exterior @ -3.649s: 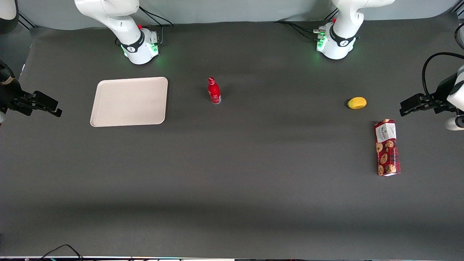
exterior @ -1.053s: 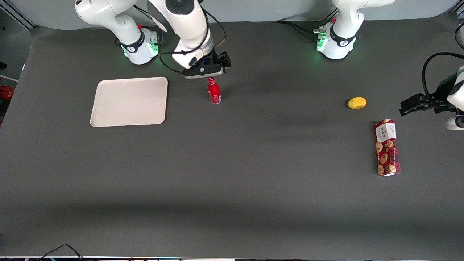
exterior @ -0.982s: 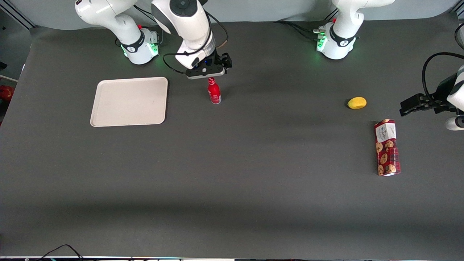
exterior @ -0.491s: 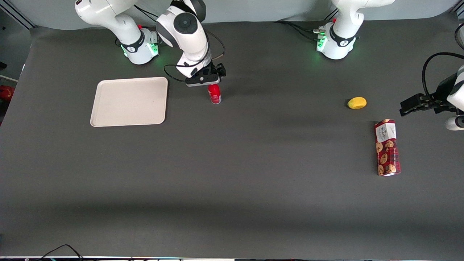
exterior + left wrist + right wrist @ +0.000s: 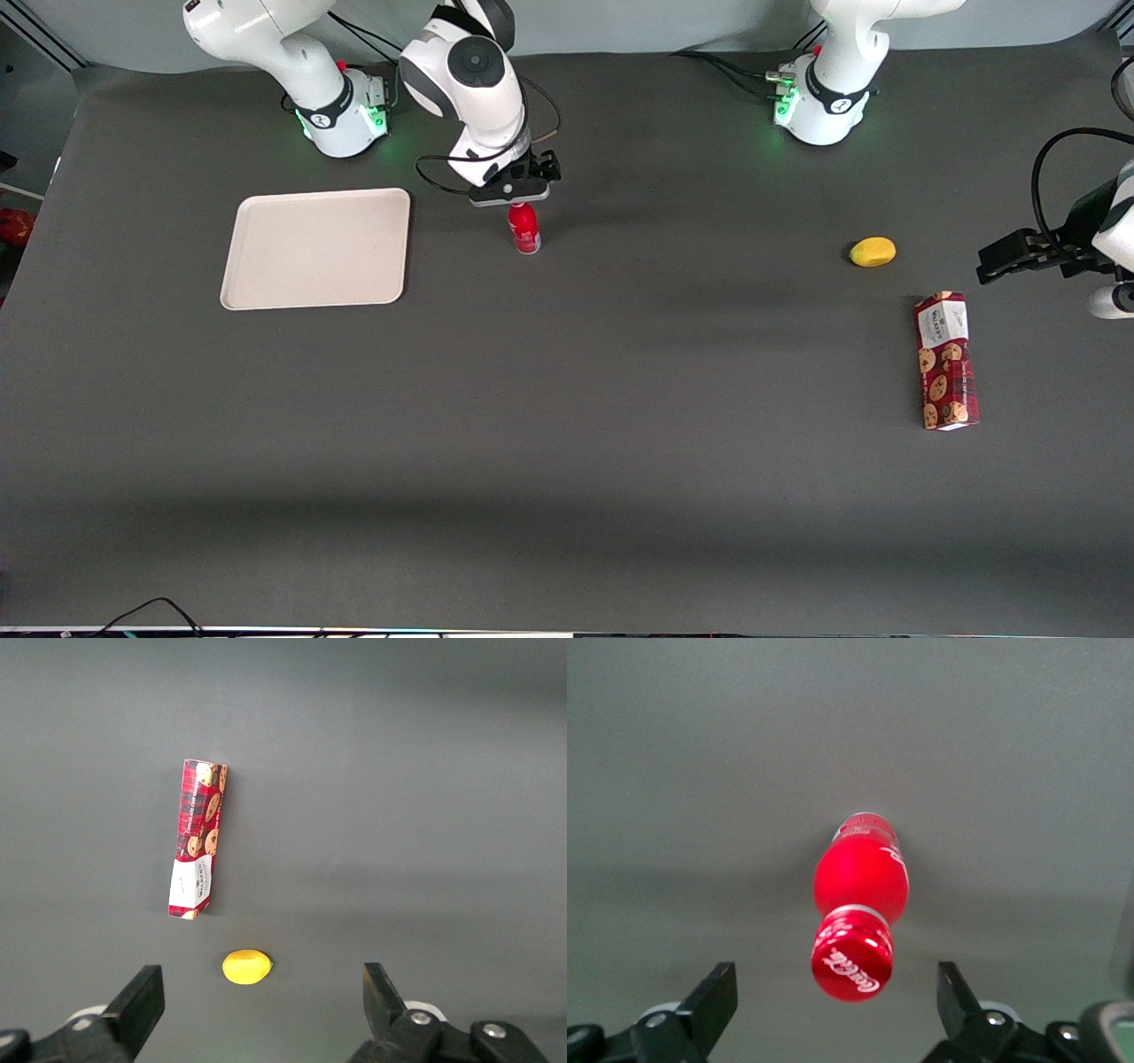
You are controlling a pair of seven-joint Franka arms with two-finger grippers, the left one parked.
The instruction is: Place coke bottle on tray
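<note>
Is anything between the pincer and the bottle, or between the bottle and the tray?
Nothing visible. The open pincer hangs right above the upright bottle, its cap between the fingers and untouched. Only bare table separates the bottle from the tray. The lemon and cookie box lie toward the parked arm's end.

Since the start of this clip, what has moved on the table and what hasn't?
The working arm swung in from the table's edge and came down over the coke bottle. Its gripper now hangs open just above the cap, fingers apart on either side, not touching. The bottle stands upright where it was, untaken. The tray, lemon and cookie box have not moved.
</note>
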